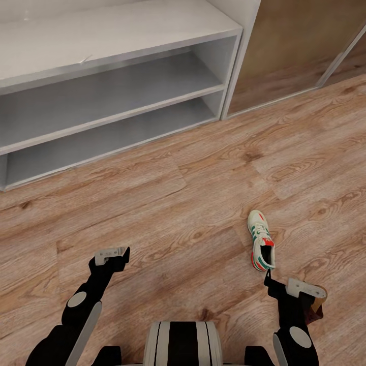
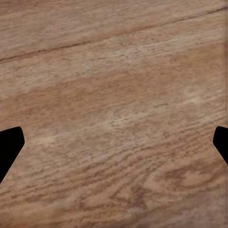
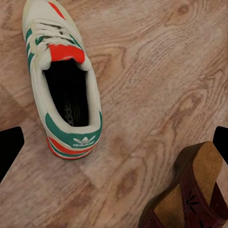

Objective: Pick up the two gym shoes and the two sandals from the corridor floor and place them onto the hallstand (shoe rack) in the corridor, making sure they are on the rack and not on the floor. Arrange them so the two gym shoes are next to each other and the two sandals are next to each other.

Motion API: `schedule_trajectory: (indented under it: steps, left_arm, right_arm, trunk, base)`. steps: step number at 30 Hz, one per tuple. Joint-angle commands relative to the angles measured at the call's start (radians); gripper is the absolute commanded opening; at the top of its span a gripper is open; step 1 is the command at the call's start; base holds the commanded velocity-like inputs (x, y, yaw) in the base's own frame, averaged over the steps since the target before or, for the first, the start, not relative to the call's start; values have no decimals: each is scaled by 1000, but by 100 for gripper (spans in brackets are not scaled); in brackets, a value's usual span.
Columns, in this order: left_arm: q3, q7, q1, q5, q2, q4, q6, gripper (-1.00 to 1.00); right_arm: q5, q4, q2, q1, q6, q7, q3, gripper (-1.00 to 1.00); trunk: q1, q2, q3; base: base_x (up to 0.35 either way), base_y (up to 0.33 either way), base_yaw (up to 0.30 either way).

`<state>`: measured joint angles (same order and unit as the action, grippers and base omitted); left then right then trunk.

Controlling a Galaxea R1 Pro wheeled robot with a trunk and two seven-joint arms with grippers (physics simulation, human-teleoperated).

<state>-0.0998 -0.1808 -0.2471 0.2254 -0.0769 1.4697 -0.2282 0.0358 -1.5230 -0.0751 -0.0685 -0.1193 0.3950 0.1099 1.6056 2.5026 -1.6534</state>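
Note:
One gym shoe (image 1: 261, 247) lies on the corridor floor (image 1: 193, 203), cream-white with green stripes and a red-orange tongue patch. My right gripper (image 1: 272, 284) hovers just behind its heel, open. In the right wrist view the gym shoe (image 3: 61, 80) lies upright and apart from a dark brown sandal (image 3: 190, 194) with a tan sole; the right gripper (image 3: 114, 145) holds nothing. The sandal (image 1: 318, 305) peeks out beside my right arm. My left gripper (image 1: 109, 262) is open over bare floor (image 2: 114, 95). The hallstand (image 1: 101, 35) stands at the back left, its shelves bare.
A white upright panel (image 1: 244, 30) adjoins the hallstand's right end. Beyond it a brown sliding door (image 1: 295, 46) runs along the back right. My base (image 1: 183, 343) sits at the near edge.

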Motion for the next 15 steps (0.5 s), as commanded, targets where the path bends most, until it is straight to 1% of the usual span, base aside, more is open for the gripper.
schedule_trajectory:
  steps: [1,8,15]
  left_arm:
    - [-4,-9,0,10,-1,1,-3,100]
    - [-4,-8,0,12,-1,1,-3,100]
    - [-5,-8,0,12,-1,1,-3,100]
  right_arm:
    - [4,-1,0,0,-8,2,0,100]
    - [-3,0,-1,-1,-10,0,0,100]
    - [3,-2,-2,-1,-10,1,-4,100]
  trunk:
    - [0,0,-1]
    - [0,0,-1]
    - [0,0,-1]
  base:
    - [0,0,0]
    - [0,0,0]
    - [0,0,0]
